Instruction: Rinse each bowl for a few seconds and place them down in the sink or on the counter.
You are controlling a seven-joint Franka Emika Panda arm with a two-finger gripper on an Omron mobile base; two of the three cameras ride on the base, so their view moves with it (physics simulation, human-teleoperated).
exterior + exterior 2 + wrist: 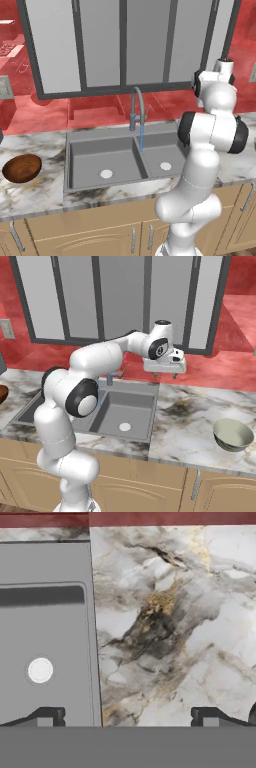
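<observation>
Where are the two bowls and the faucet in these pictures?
Dark reddish-brown bowl [22, 168]: left base view, on its inside.
Pale greenish-beige bowl [233, 434]: right base view, on its cream inside.
Faucet [141, 107]: left base view, on its curved neck.

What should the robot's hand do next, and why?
Probably swing right and down toward the pale bowl. The gripper hangs open and empty above the counter beside the sink, water already runs from the faucet, and both that bowl and the brown bowl sit untouched on the counter.
</observation>
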